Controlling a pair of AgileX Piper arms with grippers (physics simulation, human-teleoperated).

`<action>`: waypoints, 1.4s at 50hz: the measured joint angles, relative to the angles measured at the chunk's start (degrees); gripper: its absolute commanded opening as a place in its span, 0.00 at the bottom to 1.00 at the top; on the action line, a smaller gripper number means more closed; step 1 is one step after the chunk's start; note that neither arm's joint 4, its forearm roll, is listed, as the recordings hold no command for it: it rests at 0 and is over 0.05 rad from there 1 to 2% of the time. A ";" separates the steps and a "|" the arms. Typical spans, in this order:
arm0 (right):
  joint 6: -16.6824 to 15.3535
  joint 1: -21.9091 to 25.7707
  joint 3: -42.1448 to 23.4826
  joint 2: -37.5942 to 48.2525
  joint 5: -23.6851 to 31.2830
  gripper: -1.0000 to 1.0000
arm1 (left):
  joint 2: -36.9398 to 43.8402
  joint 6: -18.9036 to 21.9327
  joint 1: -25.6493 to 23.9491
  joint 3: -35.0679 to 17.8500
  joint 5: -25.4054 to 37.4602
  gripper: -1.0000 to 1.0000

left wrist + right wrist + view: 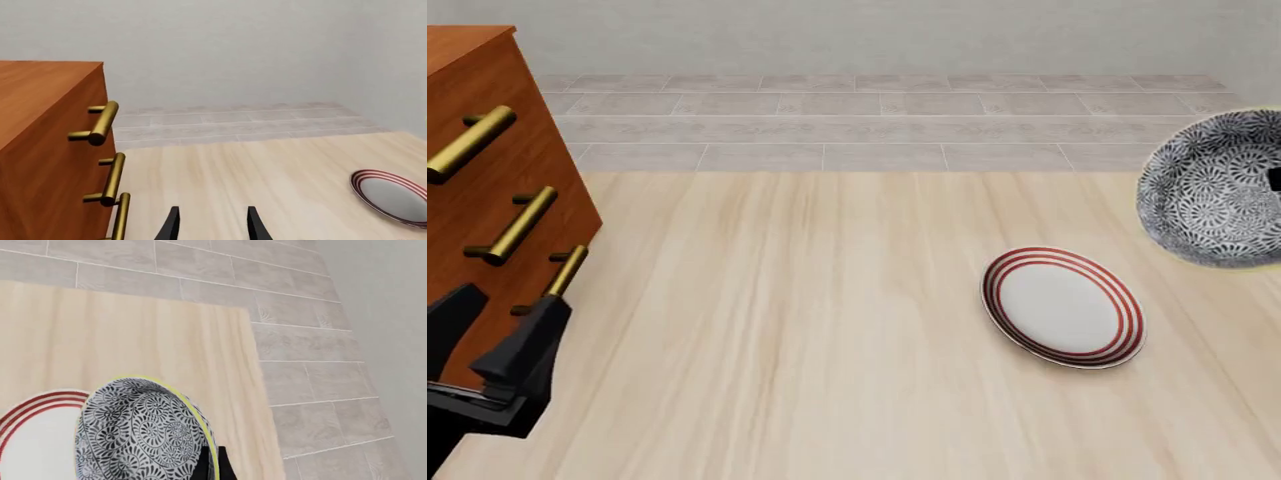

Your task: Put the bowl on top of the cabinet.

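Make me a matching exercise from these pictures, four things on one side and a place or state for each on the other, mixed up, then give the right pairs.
Things:
1. bowl
2. plate
3. cabinet
4. left gripper

Places or states:
A. lying flat on the table, red rings round its rim
B. standing at the table's left side, brass handles facing right
C. tilted and lifted at the right edge of the front view, its rim pinched by the right gripper
D. open and empty, close to the cabinet

Pairs: 1-C, 2-A, 3-B, 4-D
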 measured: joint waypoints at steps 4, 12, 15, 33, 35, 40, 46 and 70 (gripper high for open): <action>0.79 2.11 0.81 -1.31 0.03 0.00 | 0.15 -0.04 -0.58 -0.37 0.27 1.00; 1.96 5.86 2.15 -3.65 -0.02 0.00 | 0.04 -0.03 -1.55 -1.04 1.11 1.00; 2.32 7.14 2.53 -4.50 -0.03 0.00 | 0.01 -0.21 -2.04 -1.26 1.34 1.00; 3.96 14.81 5.11 -10.76 0.34 0.00 | 6.72 0.88 -6.91 -3.15 -2.32 1.00; 4.06 15.53 5.24 -11.43 0.55 0.00 | 8.01 1.33 -7.61 -3.65 -2.83 1.00; 4.31 17.03 5.38 -12.66 0.96 0.00 | 10.14 2.28 -8.91 -4.73 -3.51 1.00; 4.55 18.36 5.62 -13.57 1.13 0.00 | 11.41 2.66 -9.90 -5.40 -3.92 1.00; 5.43 21.10 6.82 -14.72 0.43 0.00 | 17.39 3.30 -16.20 -9.10 -6.33 1.00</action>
